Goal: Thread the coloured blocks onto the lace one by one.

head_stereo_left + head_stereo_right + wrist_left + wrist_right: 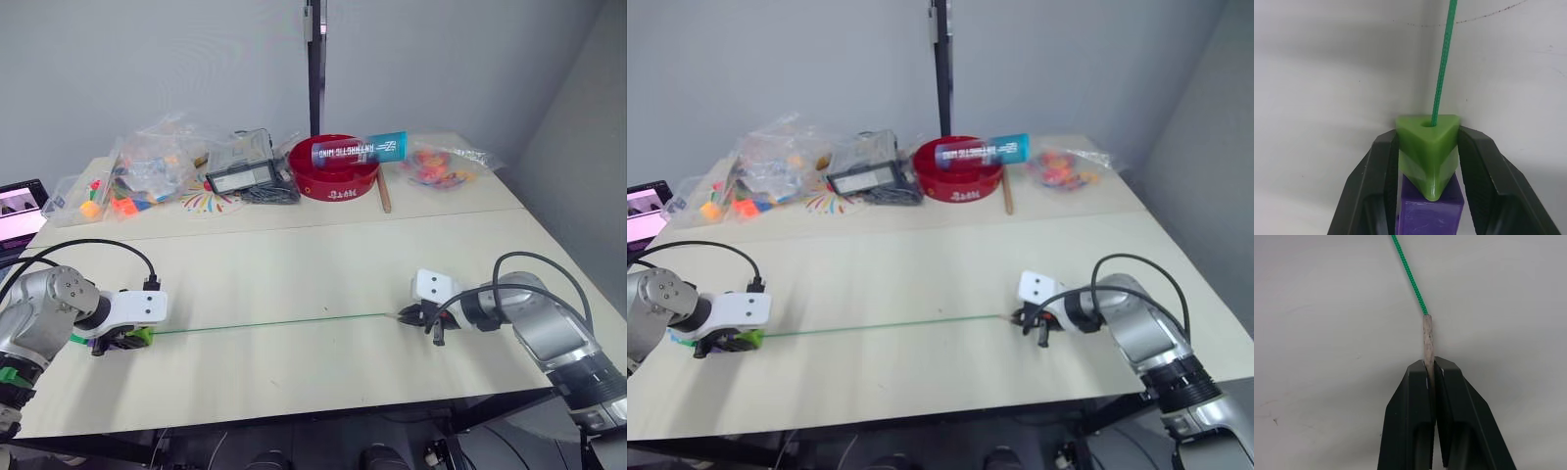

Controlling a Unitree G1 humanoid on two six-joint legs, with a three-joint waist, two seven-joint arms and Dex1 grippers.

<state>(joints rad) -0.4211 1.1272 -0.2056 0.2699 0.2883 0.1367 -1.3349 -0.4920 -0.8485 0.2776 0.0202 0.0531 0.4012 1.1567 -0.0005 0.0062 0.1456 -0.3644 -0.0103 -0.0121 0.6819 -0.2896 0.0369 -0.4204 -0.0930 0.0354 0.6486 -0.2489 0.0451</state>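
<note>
Pale table against a grey wall; along its far edge, a red bowl with a tube laid across it, and clear bags of toy pieces. One lace runs taut across the table between the grippers. Left gripper is clamped on a light green block threaded on the lace, with one purple block touching behind it, at least three blocks visible; right gripper is pinched together on the lace's pale tip.

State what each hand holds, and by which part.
Left hand: light green block, by its sides. Right hand: lace, by its pale tip.
</note>
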